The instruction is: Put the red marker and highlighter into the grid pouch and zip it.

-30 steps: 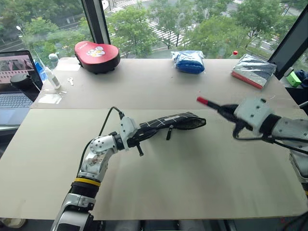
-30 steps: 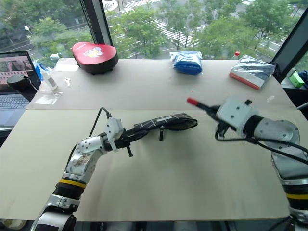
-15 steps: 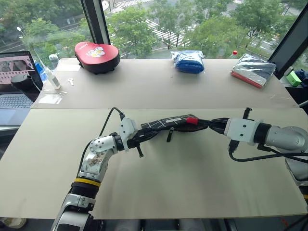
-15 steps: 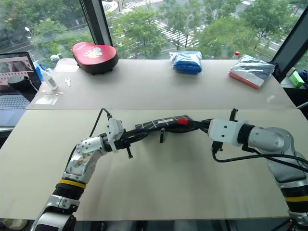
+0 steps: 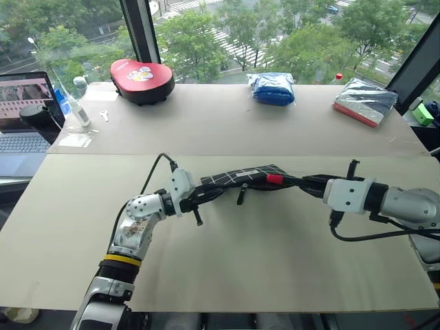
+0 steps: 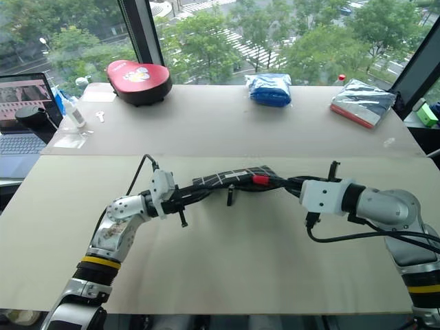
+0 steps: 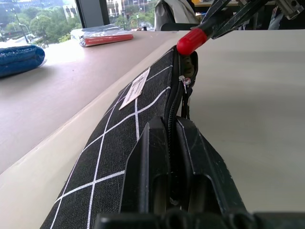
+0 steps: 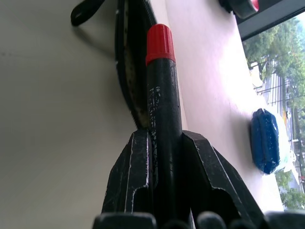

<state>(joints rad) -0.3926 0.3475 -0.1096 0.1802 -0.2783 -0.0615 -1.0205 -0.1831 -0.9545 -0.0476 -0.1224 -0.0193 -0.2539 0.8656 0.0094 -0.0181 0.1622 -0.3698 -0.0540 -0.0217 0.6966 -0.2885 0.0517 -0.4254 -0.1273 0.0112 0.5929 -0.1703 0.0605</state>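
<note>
The grid pouch, black with white lines, is held edge-up over the near table, its zipper strap hanging below. My left gripper is shut on the pouch's near end, fingers either side of the zipper line. My right gripper is shut on the black barrel of the red marker. The marker points at the pouch, and its red cap is at the pouch's open far end. I cannot tell whether the cap is inside. The highlighter is out of view.
On the far table stand a red padded case, a blue cloth bundle and a plastic packet with a red edge. A laptop and a small bottle are at the far left. A seam joins the two tabletops.
My right gripper came down and leftward with the red marker, from raised beside the pouch until the cap reached the pouch's open end. The left gripper and pouch stayed put.
</note>
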